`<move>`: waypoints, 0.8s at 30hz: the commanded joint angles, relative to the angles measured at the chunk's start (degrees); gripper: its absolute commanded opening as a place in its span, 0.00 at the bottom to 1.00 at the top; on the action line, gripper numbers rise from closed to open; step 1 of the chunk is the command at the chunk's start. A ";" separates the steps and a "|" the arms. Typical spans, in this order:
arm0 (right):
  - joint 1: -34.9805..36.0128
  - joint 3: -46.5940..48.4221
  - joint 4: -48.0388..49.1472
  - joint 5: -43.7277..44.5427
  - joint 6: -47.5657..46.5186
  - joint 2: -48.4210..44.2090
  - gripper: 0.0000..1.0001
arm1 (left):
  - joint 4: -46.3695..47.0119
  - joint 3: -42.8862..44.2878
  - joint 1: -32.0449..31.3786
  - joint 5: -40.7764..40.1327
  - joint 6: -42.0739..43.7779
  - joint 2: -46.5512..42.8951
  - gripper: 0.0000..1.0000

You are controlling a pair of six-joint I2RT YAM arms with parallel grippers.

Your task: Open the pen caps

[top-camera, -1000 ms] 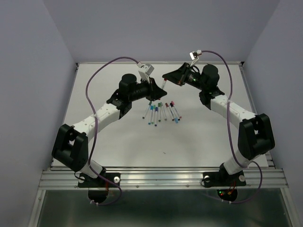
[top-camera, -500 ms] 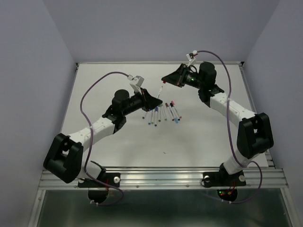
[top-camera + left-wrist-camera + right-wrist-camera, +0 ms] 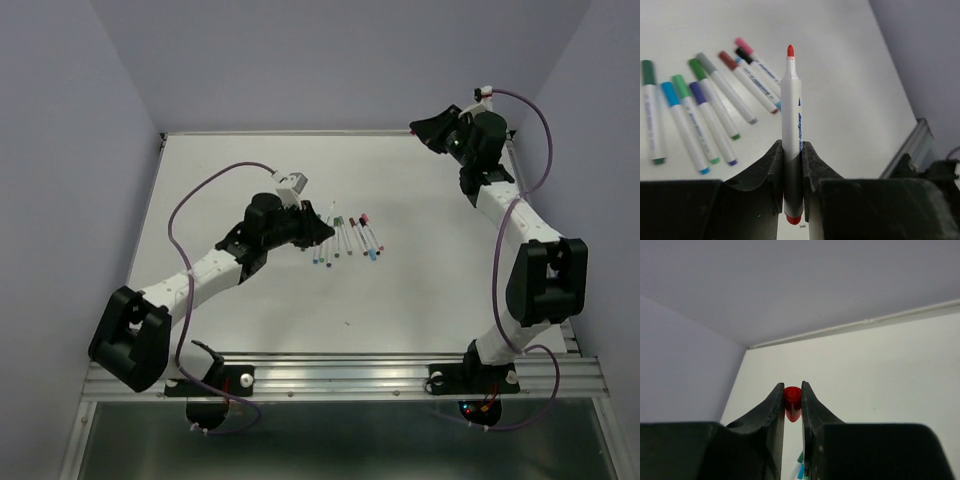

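Note:
My left gripper point(image 3: 791, 148) is shut on a white-barrelled pen point(image 3: 791, 100) with its red tip bare and pointing away from me. In the top view this gripper point(image 3: 324, 228) hovers at the left end of the row of capped pens point(image 3: 348, 236), which also lie on the table to the left in the left wrist view point(image 3: 705, 115). My right gripper point(image 3: 792, 390) is shut on a small red pen cap point(image 3: 792, 401). In the top view it point(image 3: 418, 127) is raised near the table's back right corner.
The white table point(image 3: 420, 290) is walled at the back and sides. A metal rail point(image 3: 340, 378) runs along its near edge. Purple cables point(image 3: 185, 205) loop above both arms. A tiny speck point(image 3: 347, 323) lies near the front middle.
The right gripper has swung away to the back right corner with the red cap. The left gripper has dropped toward the pen row, holding the uncapped pen.

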 commanded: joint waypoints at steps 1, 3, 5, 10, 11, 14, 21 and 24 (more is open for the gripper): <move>0.49 2.50 -17.19 6.78 -10.71 1.89 0.01 | -20.15 15.12 0.52 -19.01 5.21 5.38 0.00; 0.49 2.23 -23.07 11.61 -13.19 2.68 0.01 | -25.37 19.37 1.31 -24.12 5.91 8.89 0.00; 0.49 1.71 -27.93 15.21 -14.87 3.65 0.01 | -30.64 24.37 2.10 -27.19 6.27 13.46 0.00; 0.49 2.58 -32.07 21.04 -18.99 7.34 0.01 | -33.92 30.97 4.74 -31.43 7.75 21.37 0.00; 0.49 3.28 -32.07 16.59 -19.44 8.48 0.01 | -34.36 32.30 5.00 -31.87 8.37 22.61 0.00; 2.51 7.49 -32.60 14.60 -21.28 13.66 0.01 | -35.68 37.48 5.53 -33.89 10.13 27.70 0.00; 4.97 19.80 -36.64 18.38 -21.38 25.53 0.01 | -37.79 50.32 8.78 -34.77 13.91 37.99 0.00; 6.20 25.93 -38.83 19.71 -21.82 30.71 0.02 | -40.07 55.94 10.01 -34.68 15.05 43.69 0.00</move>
